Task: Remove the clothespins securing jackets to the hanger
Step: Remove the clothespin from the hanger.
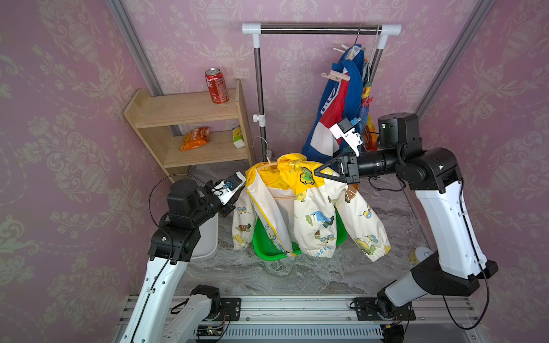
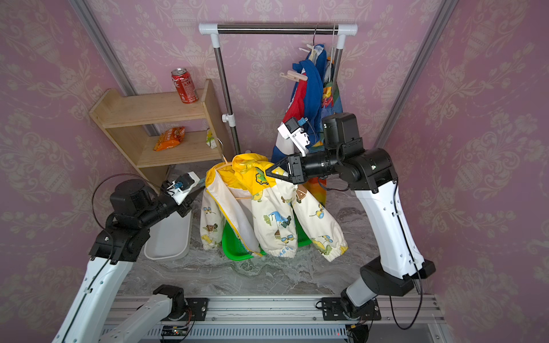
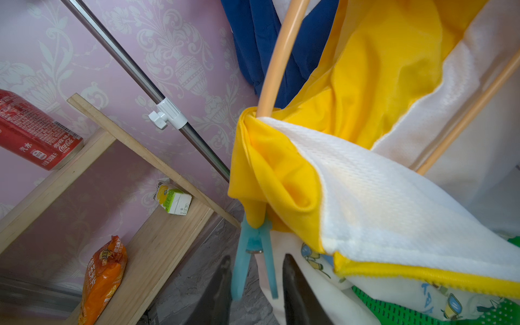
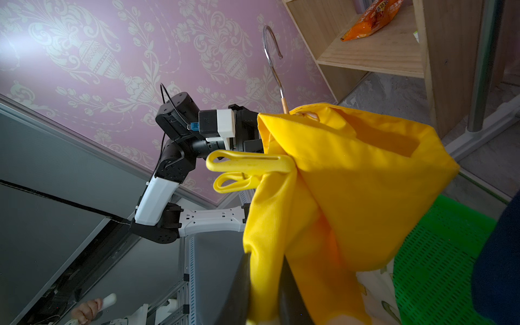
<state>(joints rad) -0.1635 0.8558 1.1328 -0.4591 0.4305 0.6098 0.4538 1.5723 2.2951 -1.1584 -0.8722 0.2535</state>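
A green basket (image 1: 267,254) sits under the yellow jacket (image 1: 309,213). Your left gripper (image 3: 256,257) stands spread around the blue pin (image 3: 253,244) on its shoulder; your right gripper (image 4: 266,257) pinches its cloth near a yellow pin (image 4: 247,164). Behind, more jackets (image 1: 353,89) hang on the rail (image 1: 320,28).

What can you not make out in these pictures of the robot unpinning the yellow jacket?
- Left hand: both top views, the yellow jacket hides its fingers; left wrist view, the angle hides whether they touch the blue clothespin.
- Right hand: right wrist view, jacket fabric hides what else it pinches.
- Rainbow jacket: top views, the blue jacket covers most.
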